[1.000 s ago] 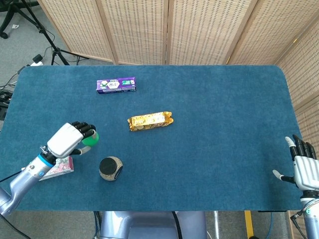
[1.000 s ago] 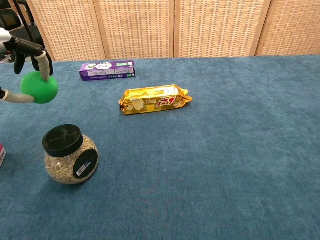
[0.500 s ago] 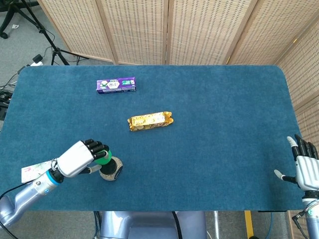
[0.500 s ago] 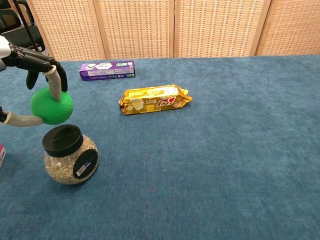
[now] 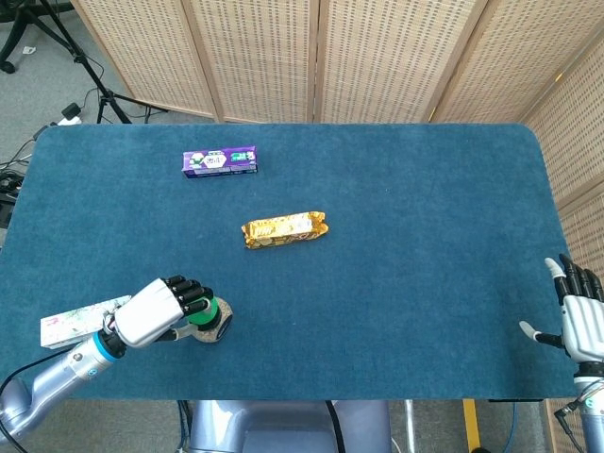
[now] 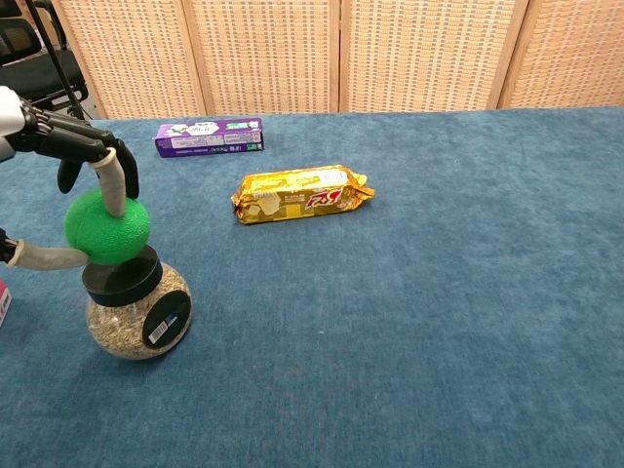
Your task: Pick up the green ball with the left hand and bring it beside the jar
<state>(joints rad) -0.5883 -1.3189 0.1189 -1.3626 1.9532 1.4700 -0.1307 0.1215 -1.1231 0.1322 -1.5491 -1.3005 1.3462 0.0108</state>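
My left hand (image 5: 156,312) (image 6: 68,166) grips the green ball (image 6: 107,228) (image 5: 200,312) from the side, its fingers wrapped over it. The ball hangs right over the black lid of the round seed-filled jar (image 6: 137,310) (image 5: 217,327), at or just above it; contact cannot be judged. The jar stands upright near the table's front left. My right hand (image 5: 577,315) stays at the table's front right edge, fingers spread, holding nothing.
A gold biscuit packet (image 5: 284,229) (image 6: 302,192) lies mid-table. A purple box (image 5: 220,161) (image 6: 209,136) sits at the back left. A flat pink-and-white packet (image 5: 79,321) lies by the left forearm near the front edge.
The left hand has carried the green ball right and toward the front edge, from beside the pink packet to directly over the jar's lid. The right hand barely moved.
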